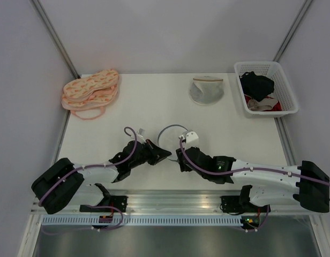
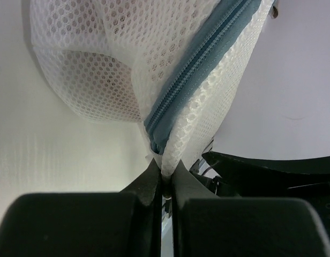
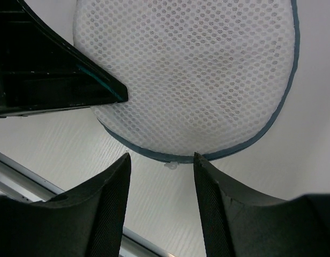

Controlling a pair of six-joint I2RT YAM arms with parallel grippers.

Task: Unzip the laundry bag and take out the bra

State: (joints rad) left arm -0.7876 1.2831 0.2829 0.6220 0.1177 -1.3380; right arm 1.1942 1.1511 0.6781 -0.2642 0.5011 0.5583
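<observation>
left tool (image 2: 164,172) clamping laundry bag (image 3: 186,75) mesh beside zipper (image 2: 200,85) above tabletop; right tool (image 3: 160,160) hovering apart; risking pinching mesh only, missing zipper, dragging bag.

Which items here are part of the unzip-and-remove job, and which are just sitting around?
In the job:
laundry bag, pinched at its zip edge by the left gripper
right gripper, open at the bag's rim
bra, only a faint pink tint through the mesh

Lying about:
stack of peach bras
grey mesh bag
basket of clothes
</observation>
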